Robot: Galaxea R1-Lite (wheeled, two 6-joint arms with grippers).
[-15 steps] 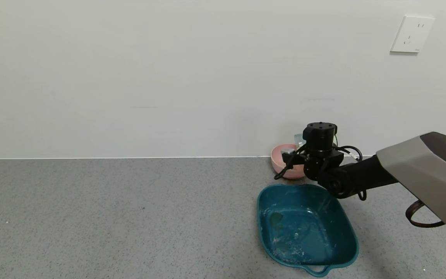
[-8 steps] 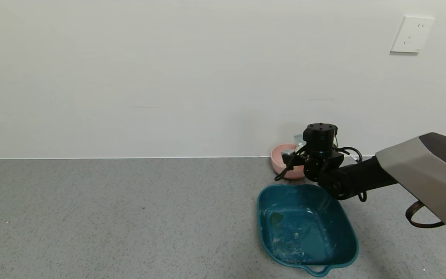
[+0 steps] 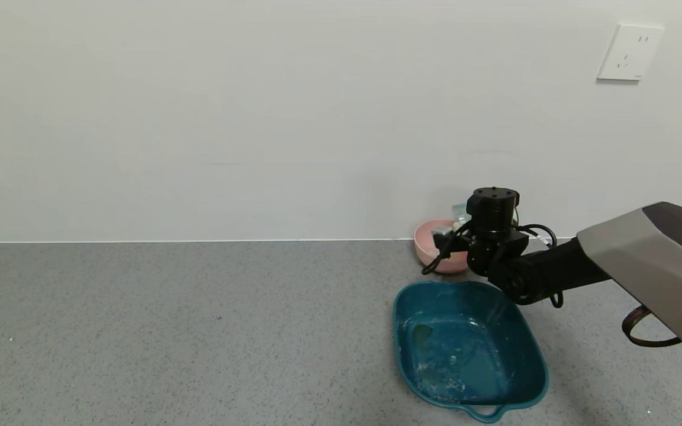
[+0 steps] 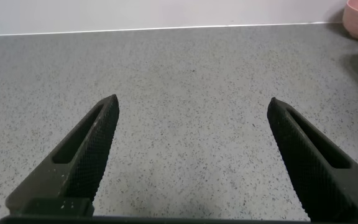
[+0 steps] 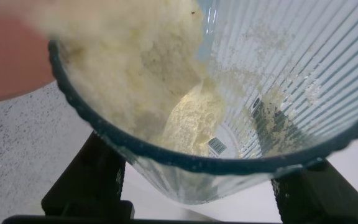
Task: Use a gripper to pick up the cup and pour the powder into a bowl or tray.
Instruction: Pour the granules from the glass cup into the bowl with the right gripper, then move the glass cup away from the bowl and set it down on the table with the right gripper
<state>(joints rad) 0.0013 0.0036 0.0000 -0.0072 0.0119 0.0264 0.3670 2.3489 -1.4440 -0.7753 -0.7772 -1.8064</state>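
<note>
Pouring powder (image 5: 166, 93) toward the pink bowl (image 3: 430, 245).
Right claw (image 3: 465, 239) clamped on the tipped cup (image 5: 229, 106), mouth leaning bowlward; left claw (image 4: 191, 155) spread wide, idle over tabletop (image 4: 185, 81).

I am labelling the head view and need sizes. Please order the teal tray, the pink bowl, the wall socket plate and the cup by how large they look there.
1. teal tray, clearly largest.
2. and 3. wall socket plate and pink bowl: look similar, and the right gripper hides part of the bowl, so no ranking.
4. cup: only a sliver shows, true size unsure.
</note>
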